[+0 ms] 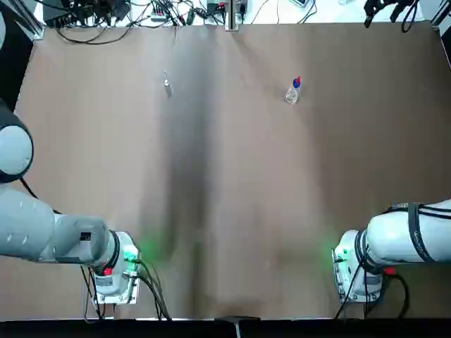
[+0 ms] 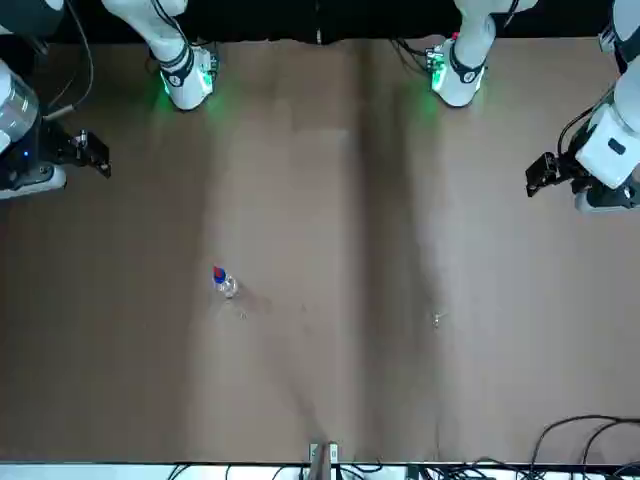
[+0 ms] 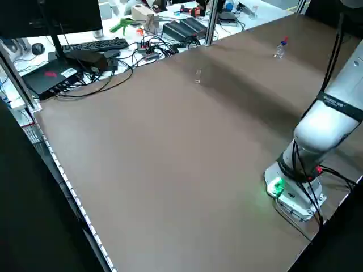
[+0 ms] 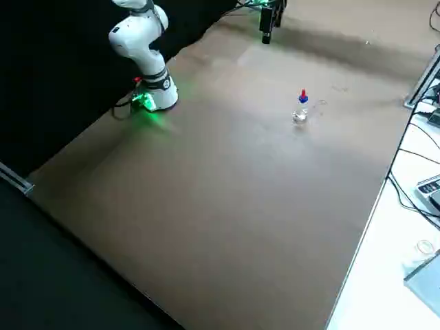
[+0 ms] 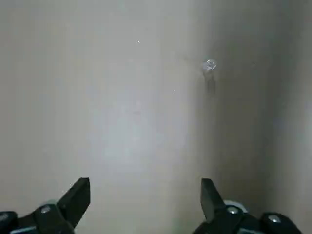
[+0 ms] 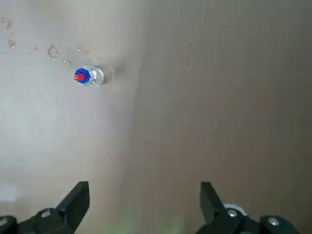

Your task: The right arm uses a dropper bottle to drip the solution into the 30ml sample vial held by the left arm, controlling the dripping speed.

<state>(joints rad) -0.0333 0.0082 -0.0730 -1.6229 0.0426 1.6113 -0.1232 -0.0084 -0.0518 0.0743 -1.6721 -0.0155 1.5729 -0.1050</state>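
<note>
Brown tabletop [image 1: 232,211] lies beneath both arms. With left fingers [image 5: 75,200] spread, the sample vial [image 1: 168,86] should be gripped gently; right of it, the dropper bottle [image 1: 293,91] is best approached upright, right fingers [image 6: 75,202] parted.

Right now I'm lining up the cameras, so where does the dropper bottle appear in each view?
Top: upper right, dropper bottle.
Front: left of centre.
Left side: upper right.
Right side: right of centre, upper half.
Left wrist: not in it.
Right wrist: upper left.
Shared landmark, all but the left wrist view: the bottle's blue collar under its red top.
</note>
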